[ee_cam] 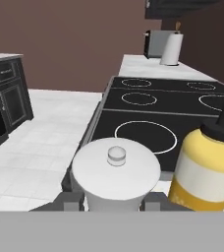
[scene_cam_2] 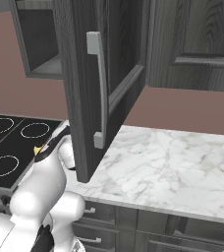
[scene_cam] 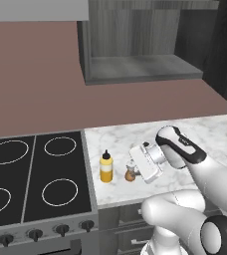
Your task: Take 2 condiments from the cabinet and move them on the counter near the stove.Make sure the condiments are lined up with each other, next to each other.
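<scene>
Shaker [ee_cam: 116,172] with white top fills lower centre of hand view, clamped between the gripper's [ee_cam: 113,201] fingertips. Yellow squeeze bottle [ee_cam: 212,165] stands just beside it, lower right (dark nozzle up). Both on marble counter [scene_cam: 210,132], centre of left base view, beside black cooktop [scene_cam: 36,174]. Open cabinet [scene_cam: 135,45] at top.

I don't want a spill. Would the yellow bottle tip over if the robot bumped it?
Probably fairly easily: the yellow bottle stands upright, tall and narrow with a pointed nozzle, so a knock near the top could topple it. It looks round, so it might then roll on the smooth counter. The little shaker beside it looks squatter and steadier.
</scene>
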